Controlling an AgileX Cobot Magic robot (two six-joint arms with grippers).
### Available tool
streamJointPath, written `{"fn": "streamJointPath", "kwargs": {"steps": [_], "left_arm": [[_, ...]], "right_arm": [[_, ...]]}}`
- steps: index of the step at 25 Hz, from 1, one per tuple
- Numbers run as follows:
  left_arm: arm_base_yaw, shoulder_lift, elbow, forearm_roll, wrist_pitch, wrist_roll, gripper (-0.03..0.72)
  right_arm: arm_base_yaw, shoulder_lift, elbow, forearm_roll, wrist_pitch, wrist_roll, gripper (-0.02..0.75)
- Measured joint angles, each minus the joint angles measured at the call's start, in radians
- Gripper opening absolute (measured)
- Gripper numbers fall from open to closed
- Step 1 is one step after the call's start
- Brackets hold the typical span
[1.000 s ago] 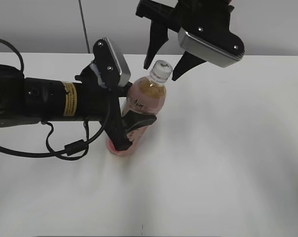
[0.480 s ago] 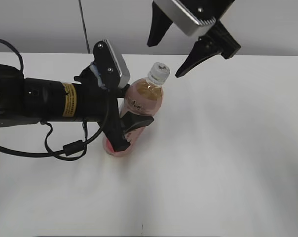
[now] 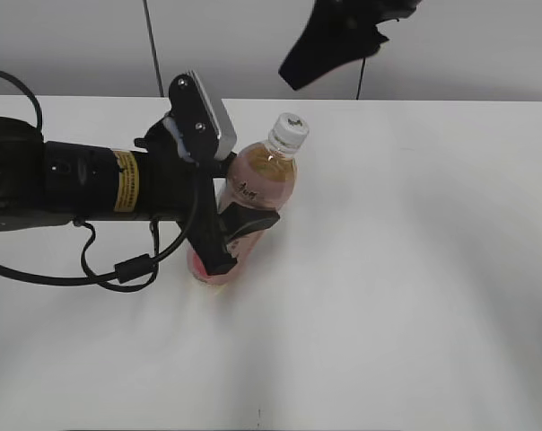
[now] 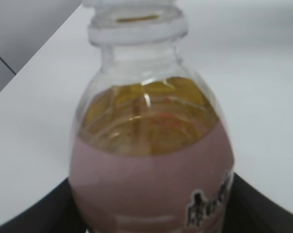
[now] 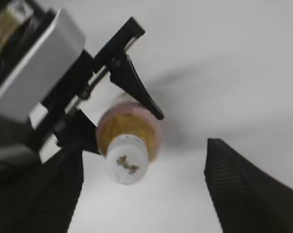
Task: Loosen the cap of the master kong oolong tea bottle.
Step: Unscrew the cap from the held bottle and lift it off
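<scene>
The master kong oolong tea bottle (image 3: 257, 193) stands tilted on the white table, with amber tea and a pink label. Its white cap (image 3: 289, 131) sits on top with a dark mark. My left gripper (image 3: 249, 197) is shut on the bottle's body from the left. The left wrist view shows the bottle (image 4: 151, 165) filling the frame between the dark fingers (image 4: 270, 211). My right gripper (image 3: 332, 43) hangs high above the cap, partly out of view. In the right wrist view it (image 5: 146, 194) is open and empty, with the cap (image 5: 127, 160) far below between its fingers (image 5: 243, 189).
The white table (image 3: 415, 296) stretches to the front and right. The left arm's black body and cables (image 3: 74, 180) lie across the left side. A grey wall (image 3: 208, 45) rises behind the table's far edge.
My right gripper has let go of the cap area and risen up and away, nearly leaving the top of the exterior view. The left gripper still holds the bottle in place.
</scene>
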Motion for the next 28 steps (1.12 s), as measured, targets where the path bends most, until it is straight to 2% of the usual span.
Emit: {"fn": "streamJointPath", "kwargs": {"steps": [5, 7, 11, 16, 28], "left_arm": [[0.0, 0.0, 0.0, 0.0, 0.0, 0.0, 0.432], [0.0, 0.0, 0.0, 0.0, 0.0, 0.0, 0.432], [0.0, 0.0, 0.0, 0.0, 0.0, 0.0, 0.432], [0.0, 0.0, 0.0, 0.0, 0.0, 0.0, 0.432], [0.0, 0.0, 0.0, 0.0, 0.0, 0.0, 0.432]], "right_arm": [[0.0, -0.008, 0.0, 0.036, -0.022, 0.726, 0.585], [0.0, -0.009, 0.0, 0.036, -0.013, 0.961, 0.585], [0.003, -0.009, 0.0, 0.028, 0.009, 1.27, 0.585], [0.017, 0.001, 0.0, -0.043, 0.016, 1.439, 0.581], [0.045, 0.069, 0.002, -0.052, 0.017, 1.481, 0.515]]}}
